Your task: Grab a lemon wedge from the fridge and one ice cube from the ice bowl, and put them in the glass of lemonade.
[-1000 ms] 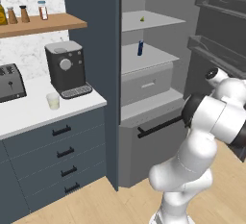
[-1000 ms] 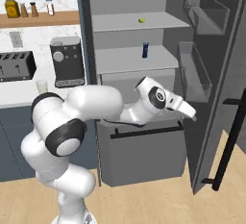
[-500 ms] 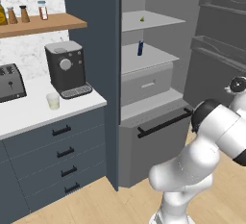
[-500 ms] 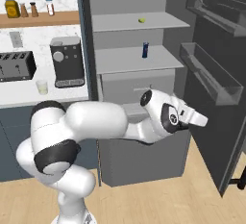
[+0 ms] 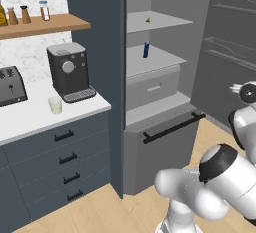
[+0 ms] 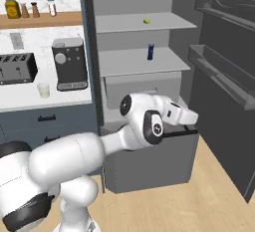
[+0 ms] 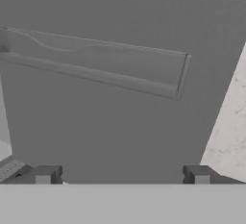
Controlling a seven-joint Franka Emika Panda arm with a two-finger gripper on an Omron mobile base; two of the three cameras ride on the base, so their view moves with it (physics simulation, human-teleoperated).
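The fridge [image 6: 139, 37] stands open at centre frame with the lemon wedge [image 6: 147, 21] on its top shelf near the upper middle, the glass of lemonade [image 5: 55, 105] sits at left on the counter, and the gripper [image 7: 122, 174], fingers spread wide and empty, faces the door's inner bin

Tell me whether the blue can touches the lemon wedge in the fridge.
Apart. The right base view shows the lemon wedge on the upper shelf and the blue can one shelf below.

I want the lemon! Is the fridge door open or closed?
Open. The fridge door is swung wide, so its shelves show, with the lemon wedge on the top one.
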